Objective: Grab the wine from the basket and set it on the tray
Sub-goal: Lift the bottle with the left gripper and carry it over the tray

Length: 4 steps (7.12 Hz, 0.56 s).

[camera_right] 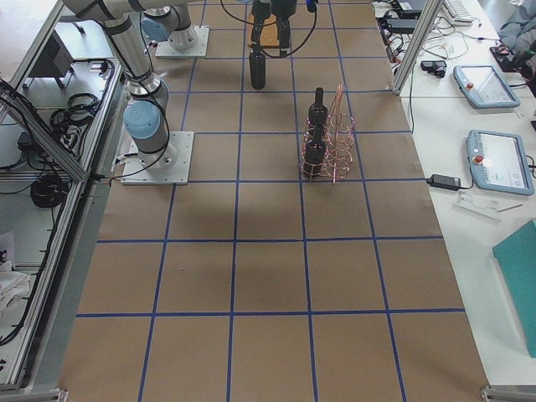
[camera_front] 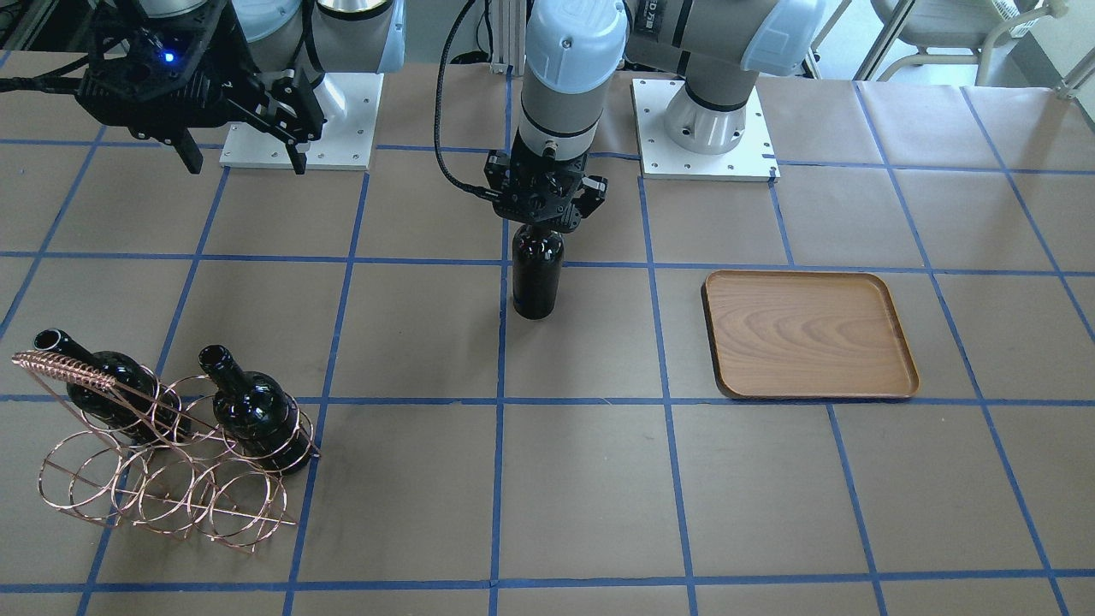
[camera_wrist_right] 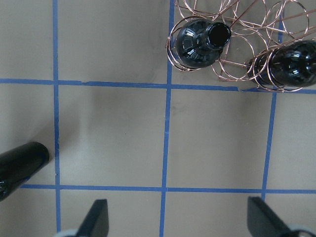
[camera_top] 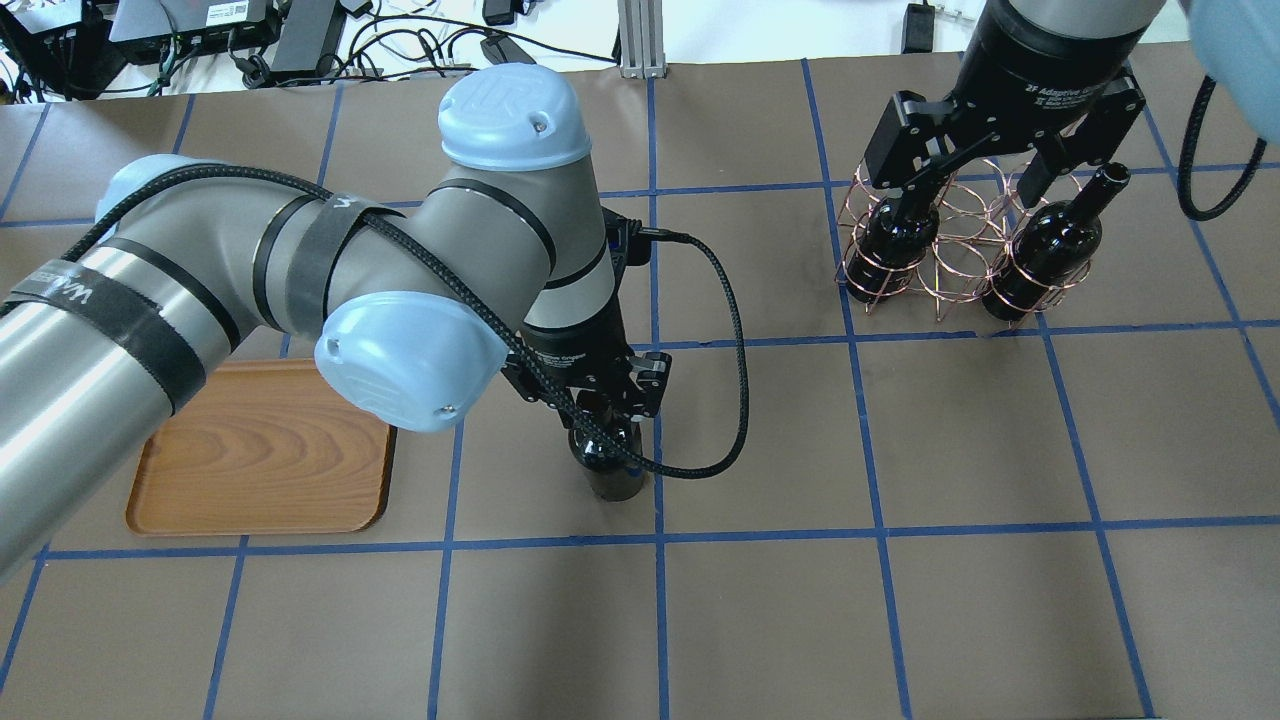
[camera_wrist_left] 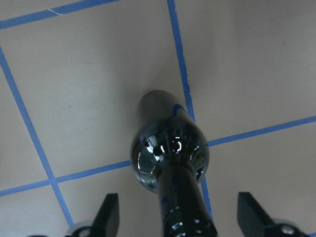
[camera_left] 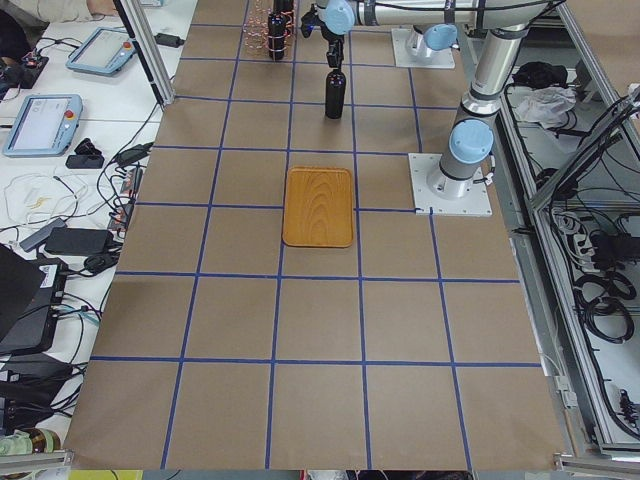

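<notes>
A black wine bottle (camera_front: pixel 537 278) stands upright on the table's middle, between the basket and the tray. My left gripper (camera_front: pixel 541 224) is straight above it. In the left wrist view the bottle's neck (camera_wrist_left: pixel 180 197) stands between the two fingers (camera_wrist_left: pixel 111 215), which are still clear of it: my left gripper (camera_wrist_left: pixel 180 210) is partly open and closing. The copper wire basket (camera_front: pixel 162 466) holds two more black bottles (camera_front: pixel 257 411). My right gripper (camera_top: pixel 970 190) hangs open and empty above the basket (camera_top: pixel 950 250). The wooden tray (camera_front: pixel 808 334) lies flat with nothing on it.
The table is brown paper with a grid of blue tape. The two white arm base plates (camera_front: pixel 299 120) are at the robot's edge. A black cable (camera_top: pixel 735 340) loops from my left wrist beside the standing bottle.
</notes>
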Motion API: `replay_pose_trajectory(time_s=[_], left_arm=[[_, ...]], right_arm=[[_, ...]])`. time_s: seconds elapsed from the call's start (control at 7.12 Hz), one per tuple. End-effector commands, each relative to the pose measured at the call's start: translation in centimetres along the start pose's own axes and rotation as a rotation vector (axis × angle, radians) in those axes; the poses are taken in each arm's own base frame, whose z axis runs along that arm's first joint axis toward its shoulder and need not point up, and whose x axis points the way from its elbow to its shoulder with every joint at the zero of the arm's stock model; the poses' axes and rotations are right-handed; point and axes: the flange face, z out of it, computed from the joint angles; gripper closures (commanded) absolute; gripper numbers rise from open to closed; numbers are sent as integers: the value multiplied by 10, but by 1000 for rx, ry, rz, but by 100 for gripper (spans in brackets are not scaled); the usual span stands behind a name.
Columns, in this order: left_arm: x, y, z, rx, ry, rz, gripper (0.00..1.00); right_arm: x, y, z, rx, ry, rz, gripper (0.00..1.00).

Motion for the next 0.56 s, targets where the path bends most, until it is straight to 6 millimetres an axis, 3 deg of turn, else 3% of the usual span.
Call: replay_pose_trajectory(time_s=[0.0, 0.14, 0.28, 0.42], left_arm=[[1, 1, 0, -6, 7, 0, 41], [0, 1, 1, -8, 4, 0, 46], [0, 1, 0, -8, 2, 0, 58], [-1, 1, 0, -8, 1, 0, 81]], right_arm=[[2, -1, 3, -8, 3, -4, 0], [-2, 2, -2, 9, -1, 0, 0], [3, 0, 1, 1, 6, -10, 0], [-4, 4, -1, 8, -3, 3, 0]])
